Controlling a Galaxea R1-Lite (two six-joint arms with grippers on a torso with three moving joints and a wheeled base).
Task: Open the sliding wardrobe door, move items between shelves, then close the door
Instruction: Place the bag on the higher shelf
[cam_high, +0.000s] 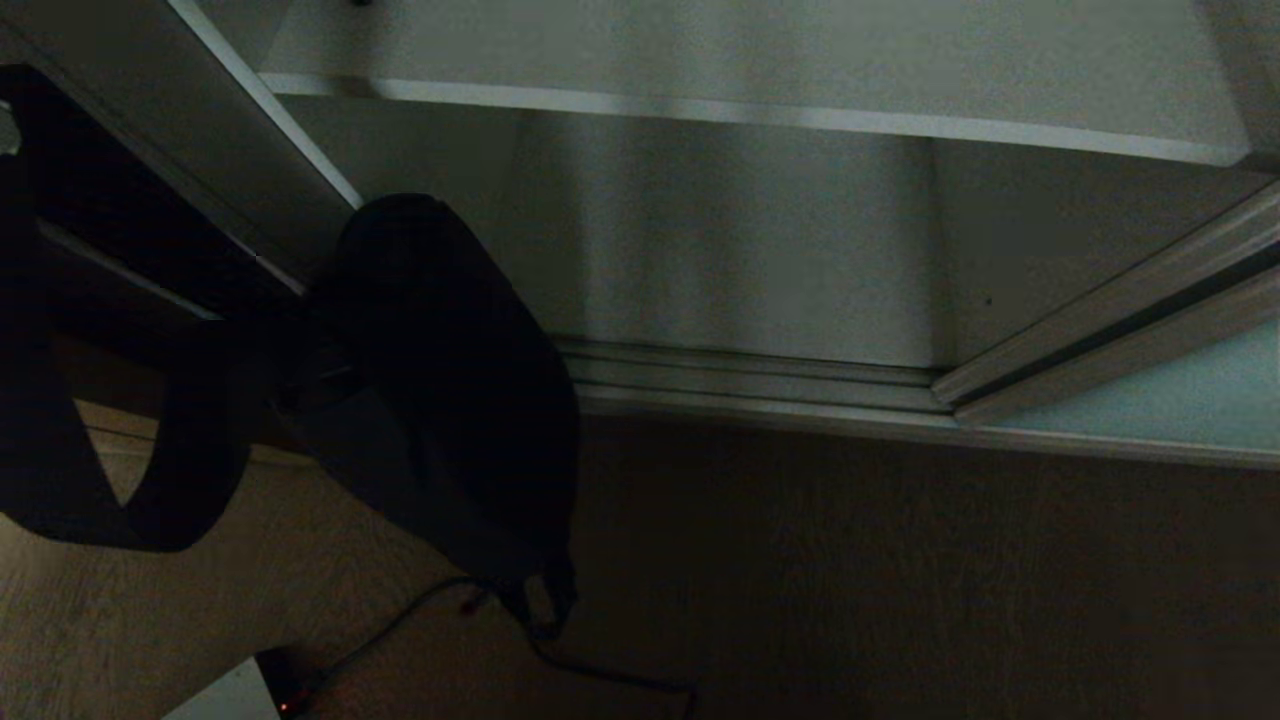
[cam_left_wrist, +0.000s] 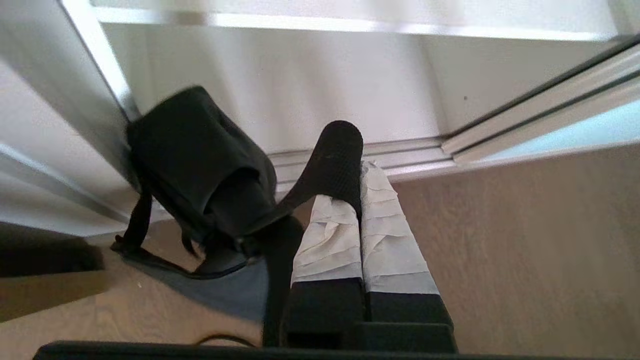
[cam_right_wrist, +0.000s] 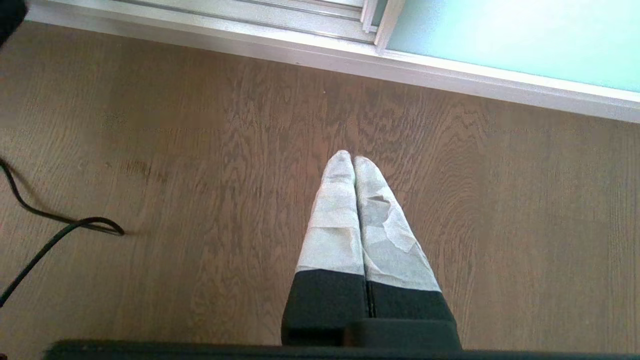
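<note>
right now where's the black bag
In the head view the black bag hangs at the left by its strap, pinched in the left tool, before the open wardrobe, below the shelf.

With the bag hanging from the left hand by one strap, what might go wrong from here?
1. The left hand pinches only a strap, so the black bag hangs free below it and could swing or slip out.
2. The bag sits close against the wardrobe's side frame; its loose straps could snag there.
3. A cable lies on the floor beneath the bag, where the dangling straps might catch it.
</note>
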